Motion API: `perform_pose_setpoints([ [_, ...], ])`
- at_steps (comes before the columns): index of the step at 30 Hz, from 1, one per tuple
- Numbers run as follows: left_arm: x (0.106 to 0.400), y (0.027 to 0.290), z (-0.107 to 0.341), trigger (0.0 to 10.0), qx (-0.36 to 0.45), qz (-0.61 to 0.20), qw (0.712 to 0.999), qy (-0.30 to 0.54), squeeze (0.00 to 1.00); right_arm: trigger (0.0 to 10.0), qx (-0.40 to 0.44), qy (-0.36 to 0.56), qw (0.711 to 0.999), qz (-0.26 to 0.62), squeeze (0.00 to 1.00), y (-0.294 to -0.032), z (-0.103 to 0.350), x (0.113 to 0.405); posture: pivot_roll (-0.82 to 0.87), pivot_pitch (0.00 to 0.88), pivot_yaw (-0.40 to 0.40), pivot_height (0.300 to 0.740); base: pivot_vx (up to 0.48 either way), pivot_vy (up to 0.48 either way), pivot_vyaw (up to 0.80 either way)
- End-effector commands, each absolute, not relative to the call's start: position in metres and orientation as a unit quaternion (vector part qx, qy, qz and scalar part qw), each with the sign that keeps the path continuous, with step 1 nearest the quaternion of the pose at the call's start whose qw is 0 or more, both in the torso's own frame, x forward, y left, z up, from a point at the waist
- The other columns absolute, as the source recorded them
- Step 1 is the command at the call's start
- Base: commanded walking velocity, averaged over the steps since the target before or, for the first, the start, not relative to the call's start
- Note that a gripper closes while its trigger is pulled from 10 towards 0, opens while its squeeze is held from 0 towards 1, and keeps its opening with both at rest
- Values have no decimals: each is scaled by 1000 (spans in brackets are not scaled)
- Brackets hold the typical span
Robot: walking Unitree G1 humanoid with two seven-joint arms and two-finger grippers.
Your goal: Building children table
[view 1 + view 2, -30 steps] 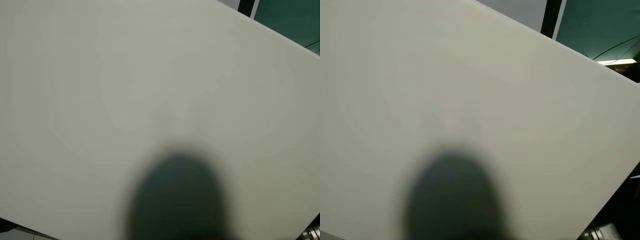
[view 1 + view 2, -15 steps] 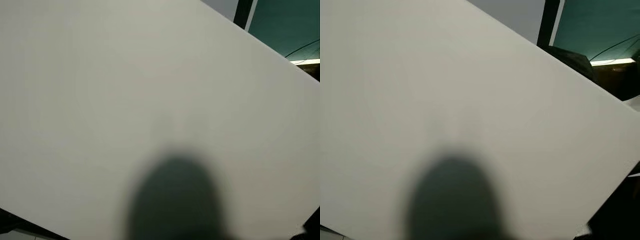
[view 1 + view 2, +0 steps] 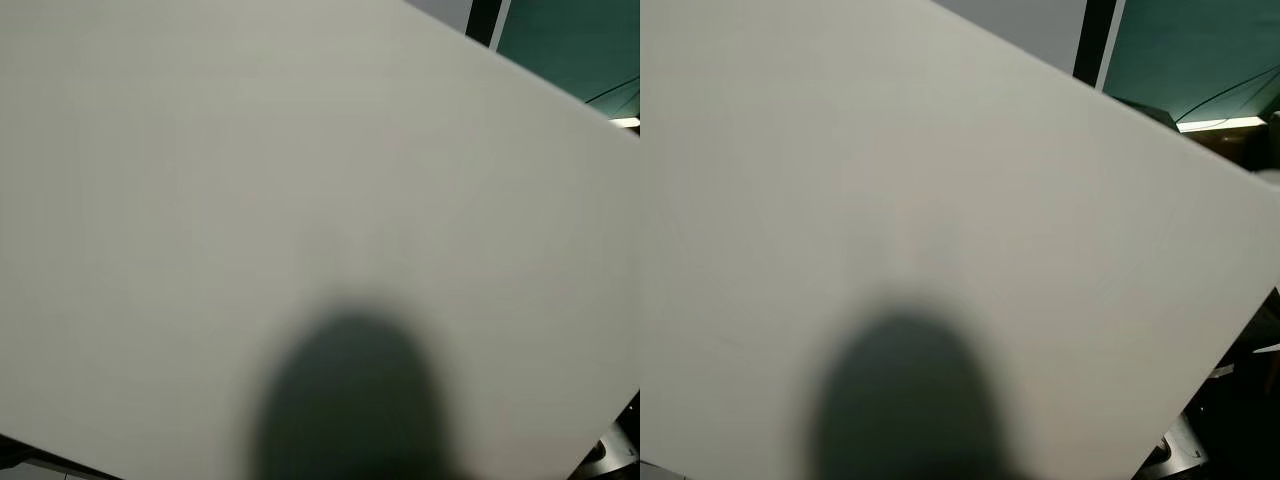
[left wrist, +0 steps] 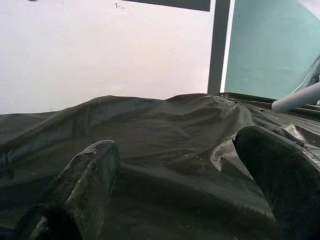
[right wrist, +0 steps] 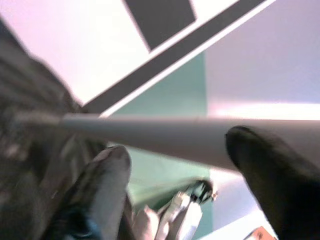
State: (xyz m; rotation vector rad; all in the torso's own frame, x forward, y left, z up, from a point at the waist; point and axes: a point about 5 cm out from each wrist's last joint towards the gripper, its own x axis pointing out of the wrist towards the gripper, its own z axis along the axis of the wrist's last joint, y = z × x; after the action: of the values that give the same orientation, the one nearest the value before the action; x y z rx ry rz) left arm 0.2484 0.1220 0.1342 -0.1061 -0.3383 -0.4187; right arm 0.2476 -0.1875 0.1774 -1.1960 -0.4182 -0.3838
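We saw the white tabletop (image 3: 940, 180) held close before the head camera, tilted, its upper edge sloping down toward our right. Past that edge lay a teal wall (image 3: 1200, 50). Our left gripper (image 4: 175, 165) stood wide open over black sheeting (image 4: 165, 125). Our right gripper (image 5: 177, 165) was spread at the pale table leg.

Smooth matt off-white tabletop panel (image 3: 300, 150), wrinkled glossy black plastic sheet (image 4: 165, 135), smooth pale table leg (image 5: 165, 137)
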Motion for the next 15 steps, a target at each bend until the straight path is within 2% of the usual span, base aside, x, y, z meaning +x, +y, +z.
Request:
perform_pose_setpoints([
  [1,248,119,140,10000,-44,-217,958,-180,0,10000,-550,-209,787,-186,1000,-185,177,244,36,0,41,740,0,0,0],
  [4,248,120,140,10000,-43,-216,958,-181,0,10000,-538,-175,802,-191,1000,-191,164,239,34,0,41,740,0,0,0],
  [5,248,120,140,10000,-43,-216,958,-181,0,10000,-537,-166,805,-190,953,-192,159,237,34,0,42,740,0,0,0],
  [6,248,120,140,10000,-43,-216,958,-181,0,10000,-537,-166,805,-190,953,-192,159,237,34,0,42,740,0,0,0],
  [7,249,120,140,10000,-42,-216,958,-181,0,10000,-534,-153,810,-188,604,-194,154,236,34,0,42,740,0,0,0],
  [8,249,120,140,10000,-42,-217,958,-182,0,10000,-531,-127,817,-185,0,-197,146,234,29,0,45,740,0,0,0],
  [13,250,120,140,10000,-42,-220,957,-182,0,10000,-522,-38,840,-143,0,-202,112,224,23,0,51,740,0,0,0],
  [15,250,120,140,10000,-42,-221,957,-182,0,10000,-522,-29,842,-134,0,-202,108,223,23,0,51,740,0,0,0],
])
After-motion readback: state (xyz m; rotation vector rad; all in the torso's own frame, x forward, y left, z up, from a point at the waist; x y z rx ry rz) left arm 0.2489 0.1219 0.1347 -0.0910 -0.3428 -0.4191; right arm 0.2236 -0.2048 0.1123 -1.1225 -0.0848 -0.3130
